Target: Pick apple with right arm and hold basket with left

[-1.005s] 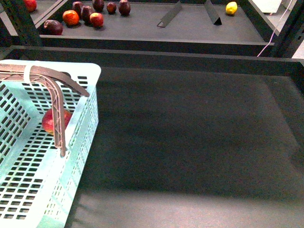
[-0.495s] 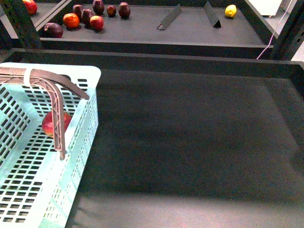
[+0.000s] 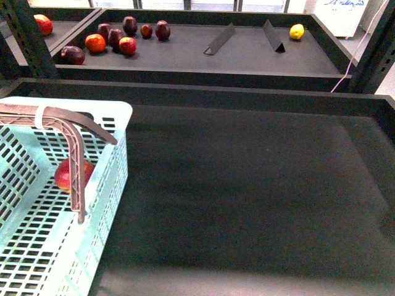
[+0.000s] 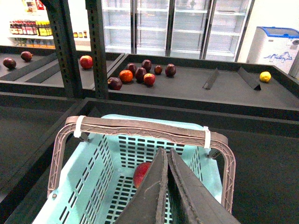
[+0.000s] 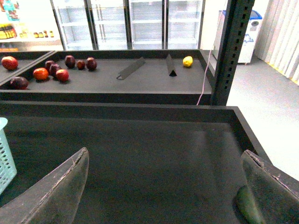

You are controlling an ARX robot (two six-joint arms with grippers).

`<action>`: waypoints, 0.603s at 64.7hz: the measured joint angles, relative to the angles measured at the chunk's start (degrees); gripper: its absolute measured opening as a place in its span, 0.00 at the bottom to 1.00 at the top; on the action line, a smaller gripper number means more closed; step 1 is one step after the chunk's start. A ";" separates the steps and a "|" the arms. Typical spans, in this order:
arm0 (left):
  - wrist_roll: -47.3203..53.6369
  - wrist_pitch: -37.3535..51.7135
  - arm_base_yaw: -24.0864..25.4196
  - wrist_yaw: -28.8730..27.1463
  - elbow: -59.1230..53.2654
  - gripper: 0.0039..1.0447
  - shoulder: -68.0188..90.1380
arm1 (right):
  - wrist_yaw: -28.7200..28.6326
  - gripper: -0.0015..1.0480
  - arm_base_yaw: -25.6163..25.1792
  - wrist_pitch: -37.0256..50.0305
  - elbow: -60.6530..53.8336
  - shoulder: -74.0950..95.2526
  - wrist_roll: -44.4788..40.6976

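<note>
The apple (image 3: 66, 174) lies on the slotted floor of the basket (image 3: 105, 185), partly behind a brown handle (image 3: 77, 179); it is red with a paler patch. In the left wrist view the left gripper (image 4: 166, 161) hangs above the basket with its fingers pressed together, holding nothing, the apple (image 4: 142, 173) just past the tips. The right gripper (image 5: 163, 182) is spread wide and empty over bare shelf, well off to the apple's right (so the left arm is nearer). Fruit on the far shelf (image 3: 185, 46) looks irrelevant.
</note>
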 joint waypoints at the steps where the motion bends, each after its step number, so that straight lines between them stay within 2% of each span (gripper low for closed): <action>1: 0.00 0.00 0.00 -0.02 0.00 0.03 0.00 | 0.00 0.92 0.00 0.00 0.00 0.00 0.00; 8: -0.02 0.00 0.00 -0.02 0.00 0.03 0.00 | 0.02 0.92 0.00 0.00 0.00 0.00 0.00; 17: 0.00 0.00 0.00 0.00 0.00 0.29 0.00 | 0.00 0.92 0.00 0.00 0.00 0.00 0.00; 23: 0.00 0.00 0.00 0.00 0.00 0.54 0.00 | 0.00 0.92 0.00 0.00 0.00 0.00 0.00; 37: 0.00 0.00 0.00 -0.02 0.00 0.94 0.00 | 0.00 0.92 0.00 0.00 0.00 0.00 0.00; 39: 0.11 0.00 0.00 0.00 0.00 0.95 0.00 | 0.00 0.92 0.00 0.00 0.00 0.00 0.00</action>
